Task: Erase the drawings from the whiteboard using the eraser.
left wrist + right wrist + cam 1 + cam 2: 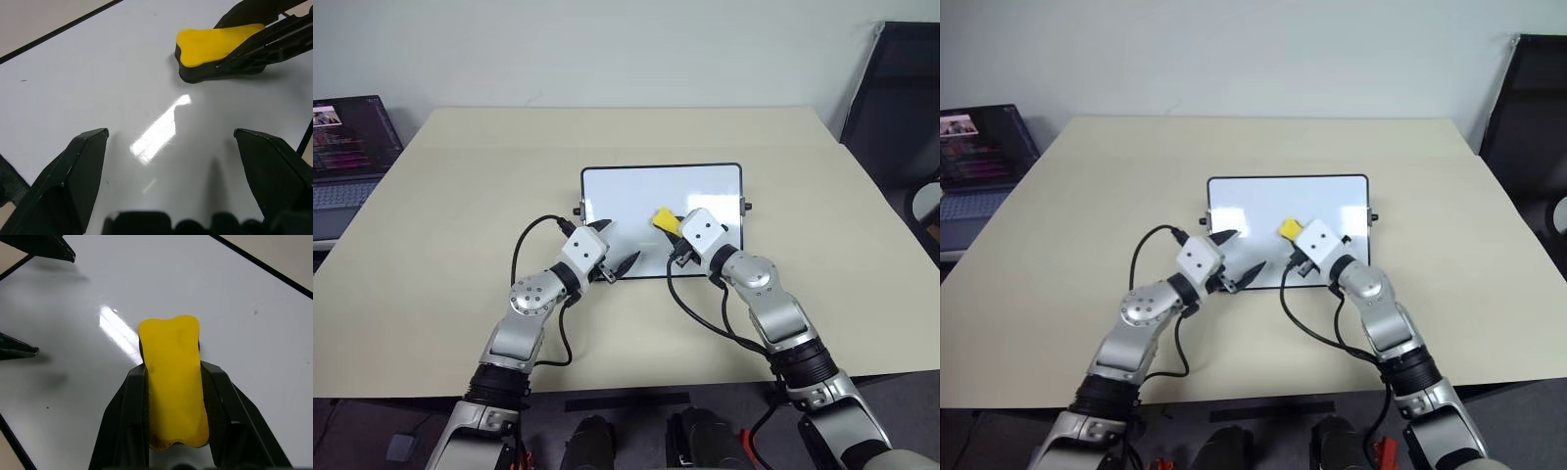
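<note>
The whiteboard (pixel 646 191) lies flat on the middle of the table, its black frame showing all round. My right gripper (pixel 175 371) is shut on the yellow eraser (pixel 664 219), whose dark underside rests on the board's right half. The same eraser (pixel 215 44) shows in the left wrist view, clamped between the right gripper's black fingers. My left gripper (pixel 619 247) stands open over the board's near left part, nothing between its fingers (pixel 88 161). A short, faint yellow-green stroke is still in view on the board; the visible board surface is otherwise white with tiny specks and a glare streak (pixel 156 132).
The beige table (pixel 460 245) spreads wide around the board. An open laptop (pixel 347 147) sits off the table's far left corner. A dark panel (pixel 901 98) stands beyond the far right corner. Black cables (pixel 524 245) loop from both wrists.
</note>
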{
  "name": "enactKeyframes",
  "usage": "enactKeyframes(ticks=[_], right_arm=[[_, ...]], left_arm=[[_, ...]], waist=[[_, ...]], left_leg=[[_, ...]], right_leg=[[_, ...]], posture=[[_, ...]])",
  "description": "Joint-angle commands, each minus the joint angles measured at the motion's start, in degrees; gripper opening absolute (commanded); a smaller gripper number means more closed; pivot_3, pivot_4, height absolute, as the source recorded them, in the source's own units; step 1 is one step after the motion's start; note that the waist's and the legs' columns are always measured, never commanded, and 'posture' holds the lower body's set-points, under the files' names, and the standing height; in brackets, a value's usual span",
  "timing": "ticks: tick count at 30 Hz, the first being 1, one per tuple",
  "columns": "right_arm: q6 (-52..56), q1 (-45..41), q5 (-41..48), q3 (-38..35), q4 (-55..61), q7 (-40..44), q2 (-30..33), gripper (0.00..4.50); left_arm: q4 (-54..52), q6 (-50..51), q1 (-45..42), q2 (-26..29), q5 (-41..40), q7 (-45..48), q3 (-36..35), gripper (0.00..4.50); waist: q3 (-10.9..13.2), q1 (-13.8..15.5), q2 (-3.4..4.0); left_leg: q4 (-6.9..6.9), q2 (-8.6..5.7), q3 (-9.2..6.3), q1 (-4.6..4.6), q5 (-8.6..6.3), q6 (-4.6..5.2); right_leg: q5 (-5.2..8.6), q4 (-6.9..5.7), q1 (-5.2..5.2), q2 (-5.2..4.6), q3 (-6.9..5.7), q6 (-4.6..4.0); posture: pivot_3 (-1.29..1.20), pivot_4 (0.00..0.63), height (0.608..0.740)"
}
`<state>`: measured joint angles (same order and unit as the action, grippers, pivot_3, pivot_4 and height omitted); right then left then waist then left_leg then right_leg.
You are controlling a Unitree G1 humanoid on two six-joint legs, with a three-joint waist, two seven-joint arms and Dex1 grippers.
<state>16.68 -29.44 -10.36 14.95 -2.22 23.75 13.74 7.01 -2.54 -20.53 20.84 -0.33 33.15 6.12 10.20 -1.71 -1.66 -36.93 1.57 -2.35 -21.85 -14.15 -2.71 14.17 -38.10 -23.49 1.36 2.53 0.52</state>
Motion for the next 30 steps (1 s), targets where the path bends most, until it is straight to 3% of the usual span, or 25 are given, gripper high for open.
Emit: enactKeyframes(ticks=[1,15,30], right_arm=[[0.4,-0.6,0.5,-2.1,0.5,-1.4,-0.2,1.1],[-7.9,-7.6,1.1,-1.9,-5.4,-4.6,-5.3,1.1],[-3.6,-0.6,0.3,-3.5,-1.8,-2.8,1.1,1.1]], left_arm=[[-1.0,-1.0,-1.0,-0.4,-0.4,0.1,0.2,4.5],[0.9,-1.7,-2.9,-1.0,-0.4,0.4,0.6,4.5],[0.5,-1.3,-2.9,-0.6,-0.5,0.7,0.7,4.5]], waist=[[0.0,0.0,0.0],[0.0,-0.1,0.0],[0.0,0.0,0.0]], left_leg=[[0.0,0.0,0.0,-0.01,0.0,0.0],[0.13,0.04,0.04,-0.16,-0.01,0.0],[0.05,-0.01,0.03,-0.17,-0.01,0.0]], right_leg=[[0.0,0.01,0.0,0.01,0.0,0.0],[0.01,0.1,-0.17,0.02,0.02,-0.01],[0.01,0.08,-0.13,0.0,0.02,-0.01]], posture=[[0.0,0.15,0.74],[0.0,0.15,0.74],[0.0,0.15,0.74]])
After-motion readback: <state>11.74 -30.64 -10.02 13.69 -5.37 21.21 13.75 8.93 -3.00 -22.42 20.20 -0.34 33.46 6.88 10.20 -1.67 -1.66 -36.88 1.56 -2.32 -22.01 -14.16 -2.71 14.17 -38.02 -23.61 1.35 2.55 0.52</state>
